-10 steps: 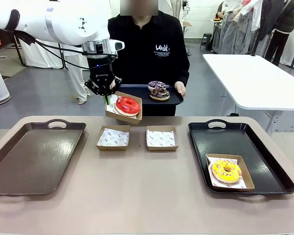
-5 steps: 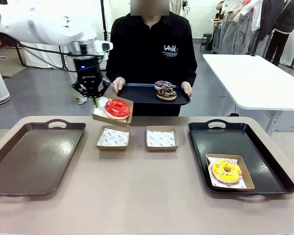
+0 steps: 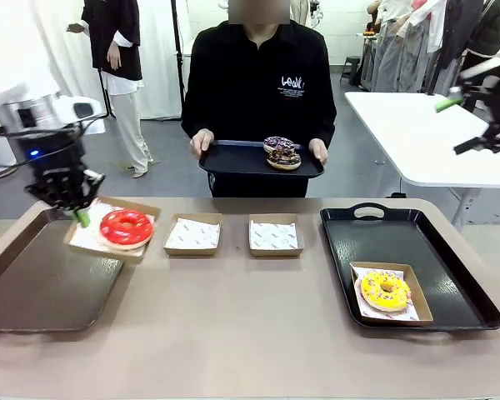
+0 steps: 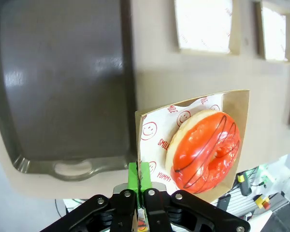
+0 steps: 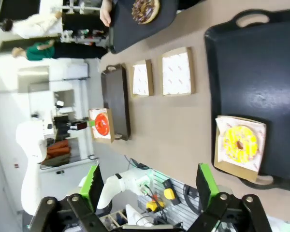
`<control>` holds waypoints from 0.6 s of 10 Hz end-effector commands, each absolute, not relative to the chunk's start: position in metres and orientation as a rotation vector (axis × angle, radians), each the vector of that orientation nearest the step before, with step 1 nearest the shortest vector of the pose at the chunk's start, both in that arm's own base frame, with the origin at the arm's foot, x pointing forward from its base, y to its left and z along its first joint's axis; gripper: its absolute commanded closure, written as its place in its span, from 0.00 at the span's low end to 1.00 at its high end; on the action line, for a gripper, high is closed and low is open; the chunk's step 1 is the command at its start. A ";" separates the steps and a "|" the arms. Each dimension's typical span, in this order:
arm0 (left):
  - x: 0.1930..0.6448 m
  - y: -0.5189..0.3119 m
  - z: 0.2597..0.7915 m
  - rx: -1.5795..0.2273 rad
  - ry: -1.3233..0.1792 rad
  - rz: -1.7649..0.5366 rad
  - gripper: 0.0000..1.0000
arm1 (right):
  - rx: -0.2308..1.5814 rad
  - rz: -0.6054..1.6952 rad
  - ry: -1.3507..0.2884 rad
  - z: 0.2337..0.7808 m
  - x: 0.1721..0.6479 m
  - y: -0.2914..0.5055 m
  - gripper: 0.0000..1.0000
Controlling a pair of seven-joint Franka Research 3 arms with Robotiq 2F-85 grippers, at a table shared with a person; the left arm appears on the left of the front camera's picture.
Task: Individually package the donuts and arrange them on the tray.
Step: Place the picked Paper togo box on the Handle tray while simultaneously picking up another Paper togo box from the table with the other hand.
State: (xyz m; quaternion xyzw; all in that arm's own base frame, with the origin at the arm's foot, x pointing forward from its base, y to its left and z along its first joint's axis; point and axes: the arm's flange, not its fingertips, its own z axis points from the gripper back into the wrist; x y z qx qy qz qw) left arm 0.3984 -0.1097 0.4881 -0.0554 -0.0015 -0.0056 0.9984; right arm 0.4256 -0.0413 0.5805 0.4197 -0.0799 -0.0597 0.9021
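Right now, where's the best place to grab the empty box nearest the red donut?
Probably pinch the empty box by its near wall, coming straight down, one jaw inside and one outside: it sits flat and open-topped, with thin upright walls.

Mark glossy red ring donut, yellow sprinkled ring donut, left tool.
glossy red ring donut [image 3: 140, 230], front view, icing right of hole.
yellow sprinkled ring donut [image 3: 372, 292], front view, icing left of hole.
left tool [image 4: 139, 170], left wrist view, between fingertips clamping brown cardboard box [image 4: 244, 121].
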 end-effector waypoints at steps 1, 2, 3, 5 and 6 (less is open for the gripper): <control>0.376 -0.088 0.483 -0.121 -0.035 -0.001 0.99 | 0.758 -0.095 -0.169 0.561 0.429 0.008 0.00; 0.370 -0.076 0.484 -0.080 -0.034 0.021 0.99 | 0.712 -0.079 -0.175 0.551 0.433 0.034 0.00; 0.365 -0.066 0.484 -0.063 -0.033 0.035 0.99 | 0.672 -0.068 -0.160 0.536 0.436 0.054 0.00; 0.363 -0.052 0.483 -0.015 -0.015 0.037 0.99 | 0.624 -0.064 -0.142 0.507 0.441 0.077 0.00; 0.365 -0.050 0.482 0.001 -0.014 0.037 0.99 | 0.656 -0.062 -0.113 0.504 0.441 0.073 0.00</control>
